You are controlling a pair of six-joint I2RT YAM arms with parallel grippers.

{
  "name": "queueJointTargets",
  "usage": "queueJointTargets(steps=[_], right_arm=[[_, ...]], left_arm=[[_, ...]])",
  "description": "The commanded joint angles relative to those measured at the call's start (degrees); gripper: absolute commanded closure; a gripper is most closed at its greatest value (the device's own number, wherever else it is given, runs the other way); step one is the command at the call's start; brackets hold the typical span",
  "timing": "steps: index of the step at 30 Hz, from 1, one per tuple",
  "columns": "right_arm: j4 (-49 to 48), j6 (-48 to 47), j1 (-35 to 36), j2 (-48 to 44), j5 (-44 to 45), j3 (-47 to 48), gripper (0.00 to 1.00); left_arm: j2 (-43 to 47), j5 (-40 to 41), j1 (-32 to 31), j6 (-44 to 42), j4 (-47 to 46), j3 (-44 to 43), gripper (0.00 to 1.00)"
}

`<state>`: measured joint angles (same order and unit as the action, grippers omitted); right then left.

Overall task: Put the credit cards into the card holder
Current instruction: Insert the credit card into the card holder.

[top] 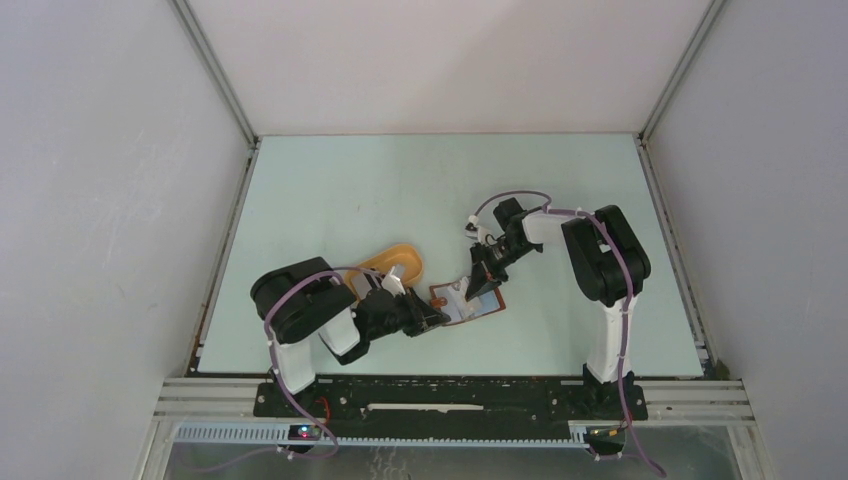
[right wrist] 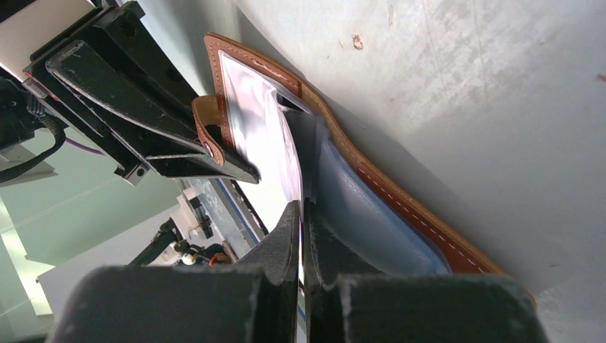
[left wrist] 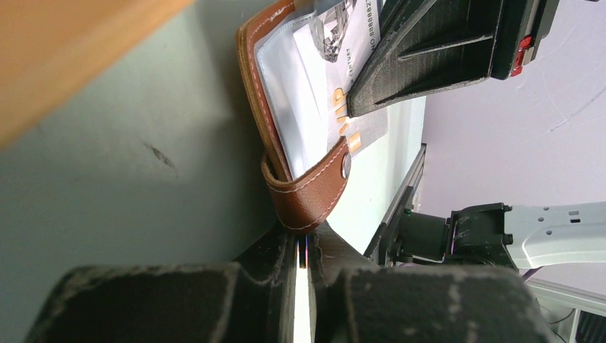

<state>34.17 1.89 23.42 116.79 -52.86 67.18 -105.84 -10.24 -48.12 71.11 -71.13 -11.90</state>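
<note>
- Left jaws are shut beside the strap (left wrist: pixel 309 187) of the card holder (top: pixel 472 303), which sits open on the worktop (top: pixel 400 180) between the arms. A firm hold should stop it sliding.
- Right jaws pinch a credit card (left wrist: pixel 325 68) edge-on at the pocket (right wrist: pixel 343 193). It probably wants a straight push along the slot.
- The left wrist view shows the card's printed face. The right wrist view shows the pocket mouth.

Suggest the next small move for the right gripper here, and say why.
Probably ease the right gripper forward a little, pushing the card deeper into the card holder. Its jaws are shut on the card's near edge, the far end sits at the pocket mouth, and much of it shows outside. The left gripper is shut beside the strap, steadying the holder.
</note>
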Motion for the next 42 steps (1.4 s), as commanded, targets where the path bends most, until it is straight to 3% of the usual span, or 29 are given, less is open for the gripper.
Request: queueJointTargets(steps=[1, 21, 34, 42], right_arm=[[-1.9, 0.4, 3.6, 2.8, 1.4, -0.1, 0.95], [-4.7, -0.7, 0.0, -4.9, 12.4, -2.2, 1.00], [-9.6, 2.4, 1.7, -4.5, 9.6, -5.0, 1.00], [-8.2, 1.2, -2.6, -6.7, 6.7, -6.2, 1.00]], left_arm=[[-1.9, 0.7, -0.4, -1.7, 3.5, -0.5, 0.90], [-1.9, 0.9, -0.3, -1.9, 3.2, 0.0, 0.91], [-3.8, 0.6, -0.4, -0.7, -0.2, 0.2, 0.91], [-4.2, 1.8, -0.3, -0.3, -1.3, 1.3, 0.92]])
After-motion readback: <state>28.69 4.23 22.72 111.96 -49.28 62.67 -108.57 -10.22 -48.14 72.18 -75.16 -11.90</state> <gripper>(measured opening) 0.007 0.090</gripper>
